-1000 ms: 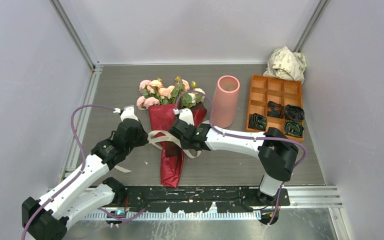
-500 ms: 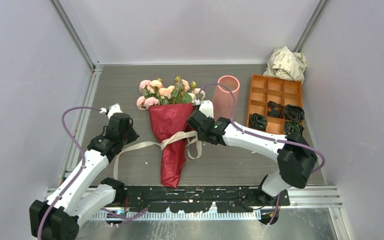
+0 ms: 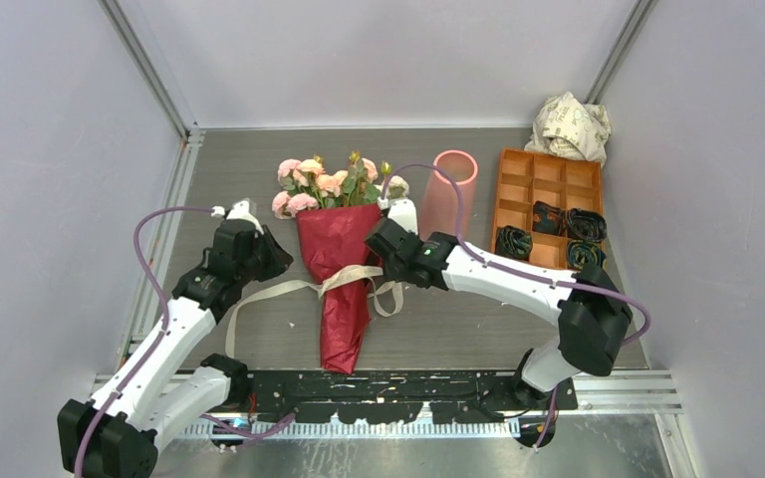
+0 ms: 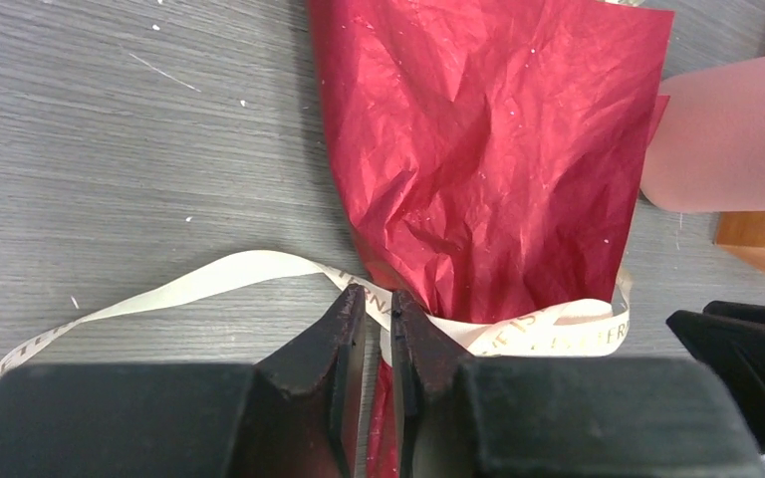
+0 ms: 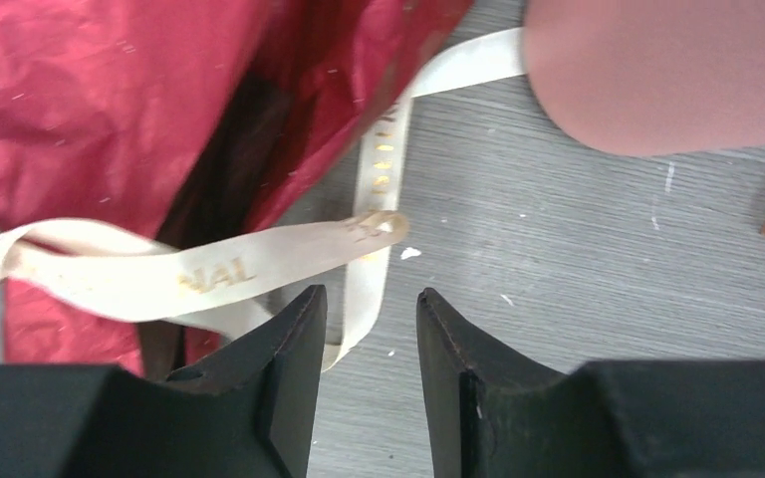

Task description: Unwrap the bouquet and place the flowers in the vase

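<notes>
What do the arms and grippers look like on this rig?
The left arm and right arm have white links, black joints and a purple cable looped alongside each. The left gripper and right gripper each have two matte black wedge-shaped fingers.

Behind the right arm (image 3: 498, 274) we lose the foot of the vase (image 3: 455, 202); the orange tray (image 3: 521, 184) holds dark items (image 3: 570, 224) too small to name.

A bouquet (image 3: 344, 261) in dark red paper lies at the middle of the table (image 3: 438, 334), its flowers (image 3: 327, 182) toward the far edge, a loose cream ribbon (image 3: 277, 291) trailing to both sides. The left gripper (image 3: 281, 259) flanks its left side, the right gripper (image 3: 371, 242) its right. A pink vase (image 3: 450, 199) stands upright beside an orange tray (image 3: 519, 171) near the far right corner.
</notes>
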Controlling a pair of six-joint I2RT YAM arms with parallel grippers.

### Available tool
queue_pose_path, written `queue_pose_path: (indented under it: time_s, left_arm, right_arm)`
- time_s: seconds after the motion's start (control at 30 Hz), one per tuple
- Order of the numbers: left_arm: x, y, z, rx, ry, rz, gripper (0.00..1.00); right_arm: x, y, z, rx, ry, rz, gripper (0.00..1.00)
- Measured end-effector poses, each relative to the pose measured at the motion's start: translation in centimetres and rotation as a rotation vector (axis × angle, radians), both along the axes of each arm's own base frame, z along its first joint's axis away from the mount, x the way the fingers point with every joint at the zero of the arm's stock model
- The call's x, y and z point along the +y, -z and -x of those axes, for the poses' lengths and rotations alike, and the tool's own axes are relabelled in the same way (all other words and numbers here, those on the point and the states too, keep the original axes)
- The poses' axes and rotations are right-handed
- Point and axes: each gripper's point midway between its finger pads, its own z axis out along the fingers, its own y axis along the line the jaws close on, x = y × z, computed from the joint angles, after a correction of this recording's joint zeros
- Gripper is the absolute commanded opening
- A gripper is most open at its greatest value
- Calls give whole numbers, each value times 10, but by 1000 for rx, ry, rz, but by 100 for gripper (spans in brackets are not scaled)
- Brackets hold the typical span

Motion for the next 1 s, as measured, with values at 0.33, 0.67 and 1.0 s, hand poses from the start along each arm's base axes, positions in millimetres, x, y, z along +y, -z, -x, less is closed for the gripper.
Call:
queue_pose_path:
  time_s: [0.33, 0.67, 1.0]
  left_arm:
    - [-1, -3, 1, -1, 6, 5, 20]
    - [-1, -7, 4, -8, 11, 12, 20]
    - [-3, -7, 5, -5, 21, 20, 21]
  right_arm:
    - [59, -14, 32, -6, -201, -46, 44]
    - [69, 7, 25, 12, -228, 29, 45]
    - [87, 0, 7, -32, -250, 63, 45]
